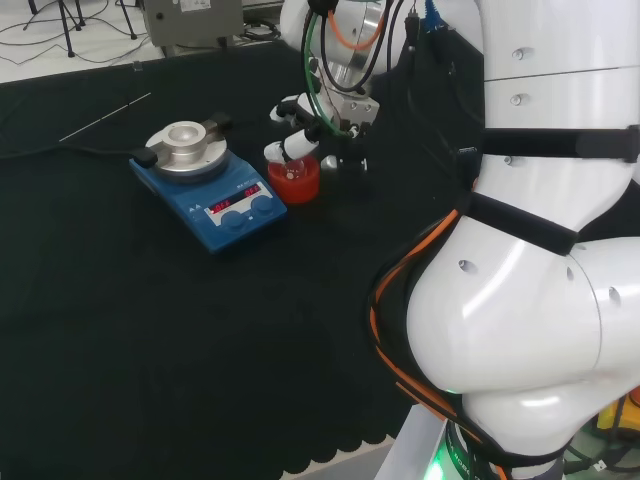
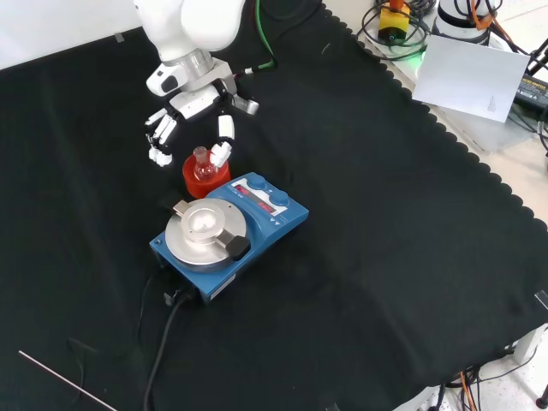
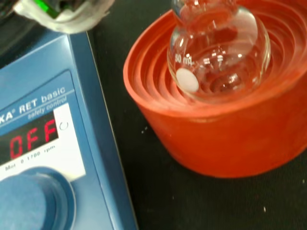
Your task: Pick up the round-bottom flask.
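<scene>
A small clear round-bottom flask point(image 1: 296, 170) point(image 2: 203, 164) point(image 3: 218, 50) sits upright in a red ribbed ring stand point(image 1: 293, 183) point(image 2: 205, 180) point(image 3: 225, 134) on the black cloth. The stand is right beside the blue stirrer plate. The hand point(image 1: 300, 128) point(image 2: 190, 104) hangs just above and behind the flask, open. Its fingers point(image 2: 157, 137) reach down on one side of the stand in the front view, and the thumb point(image 2: 223, 144) comes down close to the flask's neck on the other. Nothing is held. The wrist view looks closely at the flask's bulb in the ring.
The blue stirrer plate point(image 1: 207, 187) point(image 2: 224, 233) point(image 3: 43, 143) with a round metal top stands against the stand; its cable point(image 2: 163, 342) trails over the cloth. A thin rod point(image 1: 104, 117) point(image 2: 64, 379) lies farther off. The arm's white links point(image 1: 520, 250) fill the right of the head view.
</scene>
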Controlling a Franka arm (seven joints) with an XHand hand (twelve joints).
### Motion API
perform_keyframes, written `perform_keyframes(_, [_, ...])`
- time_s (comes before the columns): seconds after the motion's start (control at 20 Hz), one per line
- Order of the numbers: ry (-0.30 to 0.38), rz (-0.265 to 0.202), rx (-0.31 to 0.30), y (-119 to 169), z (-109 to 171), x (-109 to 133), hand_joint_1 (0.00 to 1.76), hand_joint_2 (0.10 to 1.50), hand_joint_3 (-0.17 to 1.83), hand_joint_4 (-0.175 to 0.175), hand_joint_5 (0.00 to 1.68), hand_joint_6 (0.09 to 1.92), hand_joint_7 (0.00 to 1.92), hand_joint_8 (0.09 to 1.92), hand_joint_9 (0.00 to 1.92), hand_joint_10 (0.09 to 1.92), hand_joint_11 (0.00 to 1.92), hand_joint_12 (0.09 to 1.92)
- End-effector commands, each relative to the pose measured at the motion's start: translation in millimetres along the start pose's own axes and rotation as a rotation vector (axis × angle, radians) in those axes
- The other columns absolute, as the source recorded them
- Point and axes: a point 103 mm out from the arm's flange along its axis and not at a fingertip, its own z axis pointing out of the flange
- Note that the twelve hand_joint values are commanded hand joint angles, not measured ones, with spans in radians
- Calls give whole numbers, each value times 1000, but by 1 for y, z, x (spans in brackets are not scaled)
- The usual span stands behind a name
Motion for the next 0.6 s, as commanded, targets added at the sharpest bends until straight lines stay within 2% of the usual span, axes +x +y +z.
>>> perform_keyframes(0.05, [31, -10, -15, -11, 2, -18, 758, 539, 562, -10, 529, 438, 304, 610, 463, 617, 0, 1284])
perform_keyframes(0.3, [12, 0, -39, -23, 8, -19, 804, 549, 558, -6, 593, 467, 329, 615, 482, 619, 0, 1289])
perform_keyframes(0.6, [35, -7, -49, -30, 7, -28, 844, 550, 588, 7, 670, 599, 362, 591, 512, 593, 0, 1305])
